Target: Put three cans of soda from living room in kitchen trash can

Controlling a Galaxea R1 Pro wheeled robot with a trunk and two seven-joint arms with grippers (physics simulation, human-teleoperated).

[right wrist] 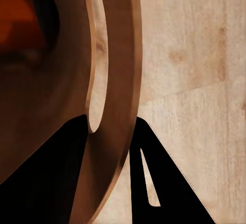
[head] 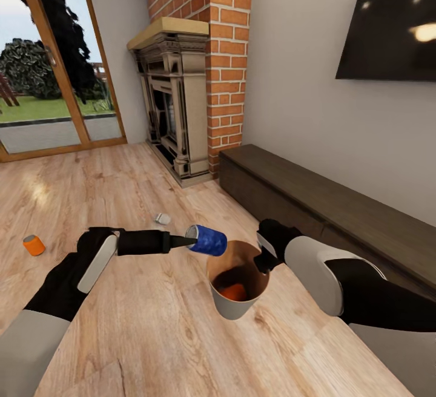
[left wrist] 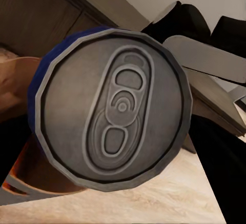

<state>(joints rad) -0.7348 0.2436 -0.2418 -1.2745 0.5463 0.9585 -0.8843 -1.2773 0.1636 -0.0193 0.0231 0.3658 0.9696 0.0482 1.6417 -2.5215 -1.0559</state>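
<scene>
Now the left gripper (head: 189,241) is closed on the blue can (head: 206,240), holding it sideways just above the rim of the trash can (head: 238,309). The right gripper (head: 264,261) pinches that rim, one finger inside and one outside. I judge the can light, stiff and smooth, so a grip across its round body is better than at the ends. I count three cans: the blue one, one orange can (head: 233,292) inside the trash can, another orange can (head: 34,245) on the wooden floor (head: 151,336), well apart from it.
</scene>
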